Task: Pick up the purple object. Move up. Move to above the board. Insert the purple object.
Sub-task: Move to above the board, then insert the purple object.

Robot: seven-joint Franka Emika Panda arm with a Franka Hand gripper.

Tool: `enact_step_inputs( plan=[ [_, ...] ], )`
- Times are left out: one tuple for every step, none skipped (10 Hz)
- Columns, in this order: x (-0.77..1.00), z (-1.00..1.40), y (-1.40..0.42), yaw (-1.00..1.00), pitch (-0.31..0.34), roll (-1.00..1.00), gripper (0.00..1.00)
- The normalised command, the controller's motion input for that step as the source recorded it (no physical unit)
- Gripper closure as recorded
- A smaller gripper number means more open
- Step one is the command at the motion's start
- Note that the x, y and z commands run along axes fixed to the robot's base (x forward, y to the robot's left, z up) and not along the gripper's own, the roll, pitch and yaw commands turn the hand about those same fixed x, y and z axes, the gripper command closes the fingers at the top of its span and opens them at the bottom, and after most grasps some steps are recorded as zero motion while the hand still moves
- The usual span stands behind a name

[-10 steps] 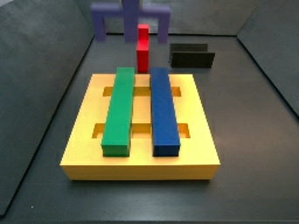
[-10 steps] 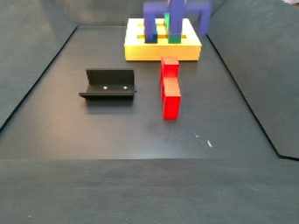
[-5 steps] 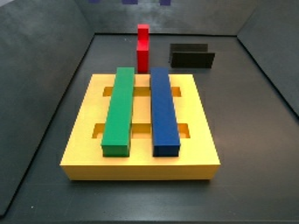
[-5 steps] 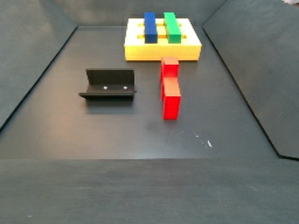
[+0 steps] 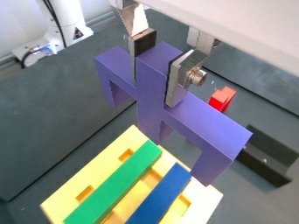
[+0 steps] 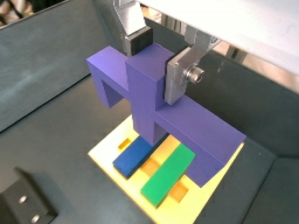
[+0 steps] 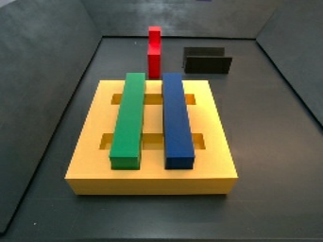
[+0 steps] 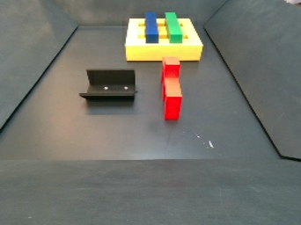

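My gripper (image 5: 160,63) (image 6: 156,59) is shut on the central post of the purple object (image 5: 158,96) (image 6: 146,96), a bridge-shaped block. In both wrist views it hangs high above the yellow board (image 5: 87,184) (image 6: 117,144), which bears a green bar (image 5: 117,179) (image 6: 170,169) and a blue bar (image 5: 163,197) (image 6: 132,154). In both side views the board (image 7: 89,142) (image 8: 135,48) shows with its bars, but the gripper and purple object are out of view above the frame.
A long red block (image 7: 154,49) (image 8: 172,88) lies on the dark floor beside the board. The dark fixture (image 8: 108,85) (image 7: 207,60) stands nearby; it also shows in both wrist views (image 5: 267,159) (image 6: 26,203). Grey walls enclose the floor.
The purple object rose out of one side view and almost out of the other between one second and half a second ago. Since then nothing in the side views but the purple object has moved.
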Motion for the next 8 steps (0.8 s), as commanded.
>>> enact_step_inputs(
  plan=[
    [0.15, 0.09, -0.31, 0.0, 0.142, 0.05, 1.0],
    [0.08, 0.07, -0.19, 0.0, 0.089, 0.05, 1.0],
    [0.0, -0.69, -0.32, 0.0, -0.18, 0.03, 1.0],
    [0.0, -0.75, -0.71, 0.08, -0.209, 0.14, 1.0],
    [0.02, -0.73, -0.88, 0.09, -0.18, 0.19, 1.0],
    [0.03, -0.74, -0.93, 0.05, -0.173, 0.2, 1.0],
    [0.1, -0.7, -0.92, 0.0, -0.173, 0.23, 1.0],
    [0.16, -0.71, -0.87, 0.0, -0.14, 0.25, 1.0]
  ],
)
